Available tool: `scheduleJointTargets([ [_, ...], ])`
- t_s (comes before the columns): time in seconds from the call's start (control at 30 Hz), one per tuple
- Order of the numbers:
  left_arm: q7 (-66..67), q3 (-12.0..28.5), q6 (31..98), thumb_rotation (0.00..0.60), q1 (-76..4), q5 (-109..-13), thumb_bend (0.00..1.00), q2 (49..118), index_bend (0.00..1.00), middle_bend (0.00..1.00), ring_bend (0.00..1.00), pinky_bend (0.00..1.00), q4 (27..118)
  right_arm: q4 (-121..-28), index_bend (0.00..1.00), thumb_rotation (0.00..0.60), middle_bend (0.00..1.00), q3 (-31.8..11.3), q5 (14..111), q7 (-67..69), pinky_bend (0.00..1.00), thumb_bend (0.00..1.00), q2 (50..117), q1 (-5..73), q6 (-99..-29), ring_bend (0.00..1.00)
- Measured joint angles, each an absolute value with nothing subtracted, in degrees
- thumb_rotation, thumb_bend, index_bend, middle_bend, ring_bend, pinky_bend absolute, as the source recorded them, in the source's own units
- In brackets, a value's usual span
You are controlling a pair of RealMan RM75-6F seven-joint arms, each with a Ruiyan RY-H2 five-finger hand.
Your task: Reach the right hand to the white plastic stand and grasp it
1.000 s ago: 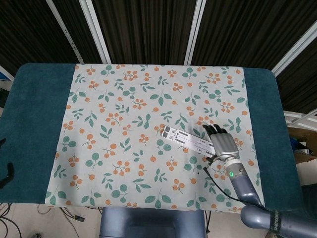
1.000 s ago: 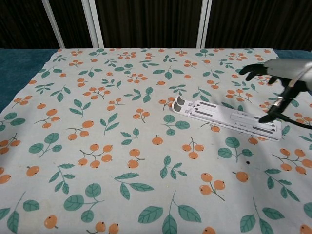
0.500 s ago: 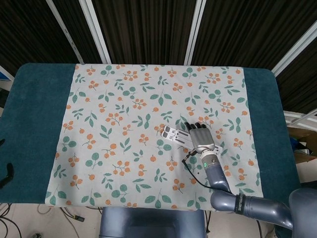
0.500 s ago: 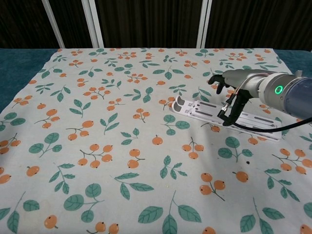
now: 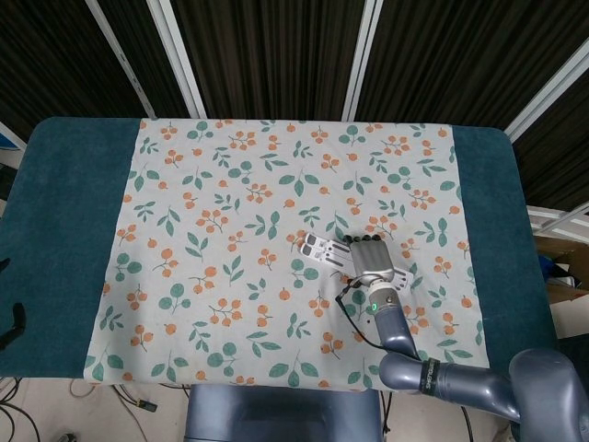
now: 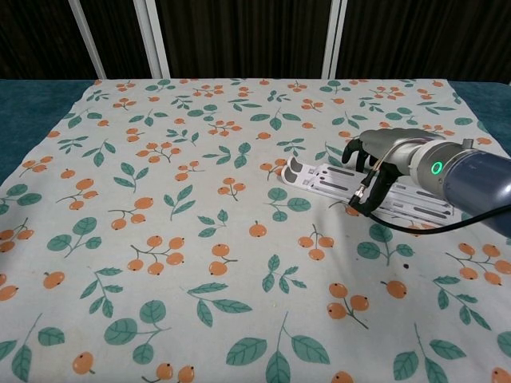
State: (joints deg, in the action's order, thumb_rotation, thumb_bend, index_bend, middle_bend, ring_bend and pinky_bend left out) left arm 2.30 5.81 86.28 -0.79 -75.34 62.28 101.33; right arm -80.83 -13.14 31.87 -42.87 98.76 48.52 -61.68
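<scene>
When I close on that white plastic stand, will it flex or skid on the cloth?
The white plastic stand looks like thin slotted plastic lying flat, so probably stiff but light, and apt to slide. Its low profile on the floral tablecloth leaves little edge, so the right hand above it may push it before its fingers get under.

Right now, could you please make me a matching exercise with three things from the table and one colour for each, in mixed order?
Things:
1. stand
2. light on the right wrist
3. bare table edges

Colours:
A. teal
B. white
C. green

Pairs: 1-B, 2-C, 3-A
</scene>
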Motion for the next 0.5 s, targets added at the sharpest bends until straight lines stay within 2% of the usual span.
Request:
scheduleJointTargets([
  [0.13, 2.33, 5.79, 86.35, 0.6, -0.76, -75.36, 0.55, 62.28, 0.08, 0.0, 0.0, 0.0, 101.39, -80.1, 0.23, 0.6, 0.31, -12.95, 31.92, -42.81, 0.21, 0.25, 99.44, 48.45, -61.69, 0.24],
  [0.37, 2.32, 5.81, 86.34, 0.6, -0.76, -75.29, 0.55, 62.25, 0.08, 0.0, 0.0, 0.0, 101.41, -79.02, 0.29, 0.6, 0.37, -12.98, 32.2, -42.76, 0.32, 0.3, 100.24, 48.34, -61.99, 0.32],
  [0.5, 2.11, 5.91, 86.3, 0.6, -0.75, -75.09, 0.55, 62.17, 0.08, 0.0, 0.0, 0.0, 101.39, -79.01, 0.29, 0.6, 0.37, -12.47, 32.11, -42.99, 0.34, 0.31, 100.41, 48.0, -61.78, 0.33],
])
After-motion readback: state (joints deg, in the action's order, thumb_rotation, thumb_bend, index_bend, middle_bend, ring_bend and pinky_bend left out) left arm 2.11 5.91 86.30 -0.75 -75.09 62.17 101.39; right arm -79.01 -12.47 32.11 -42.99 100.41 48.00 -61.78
